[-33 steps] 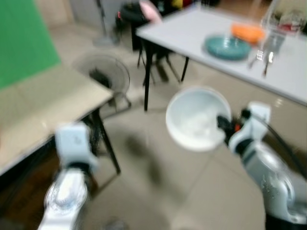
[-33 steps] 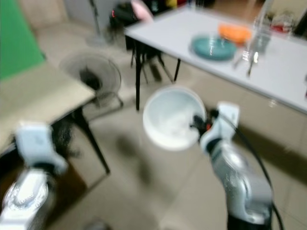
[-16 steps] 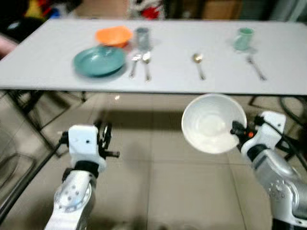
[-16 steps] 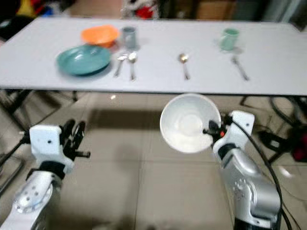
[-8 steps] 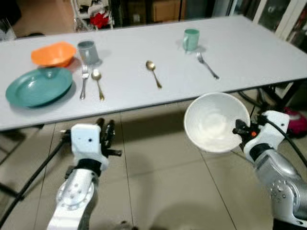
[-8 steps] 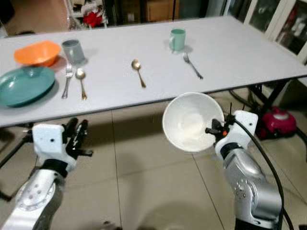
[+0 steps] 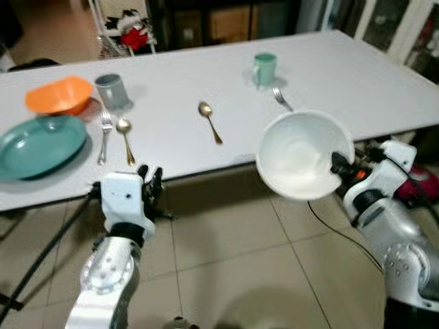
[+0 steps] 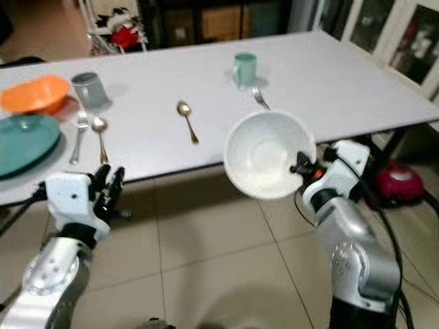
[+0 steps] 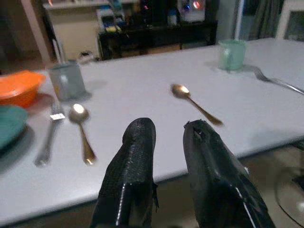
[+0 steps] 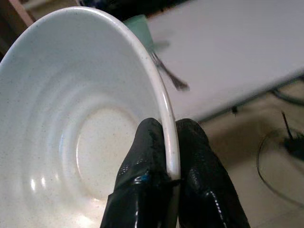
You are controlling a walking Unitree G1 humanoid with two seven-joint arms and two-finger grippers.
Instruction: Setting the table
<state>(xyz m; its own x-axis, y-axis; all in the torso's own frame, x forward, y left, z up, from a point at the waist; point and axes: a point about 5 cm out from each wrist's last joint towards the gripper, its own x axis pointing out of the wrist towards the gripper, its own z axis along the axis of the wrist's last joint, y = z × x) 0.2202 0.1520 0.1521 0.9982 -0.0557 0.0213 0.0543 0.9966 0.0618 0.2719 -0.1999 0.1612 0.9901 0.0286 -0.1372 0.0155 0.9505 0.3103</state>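
One white bowl (image 7: 304, 155) is held by its rim in the right claw (image 10: 164, 161), whose two black fingers are closed on either side of the rim, one inside and one outside. The bowl is carried tilted, its opening turned toward the camera, and is seen at the near edge of the bench (image 7: 357, 75), not yet resting on it. Beyond the bowl, farther onto the bench, lie the fork (image 8: 259, 97) and, past it, the green mug (image 8: 243, 68); the lone spoon (image 8: 186, 120) lies to the bowl's left. The unfinished place setting is thus judged to lie straight ahead of the right claw, so a forward reach and a levelling of the bowl are called for. The left claw (image 9: 166, 142) is held higher than the bench top, just in front of the near edge, nearer the teal plate (image 7: 38, 145), slightly parted and empty.
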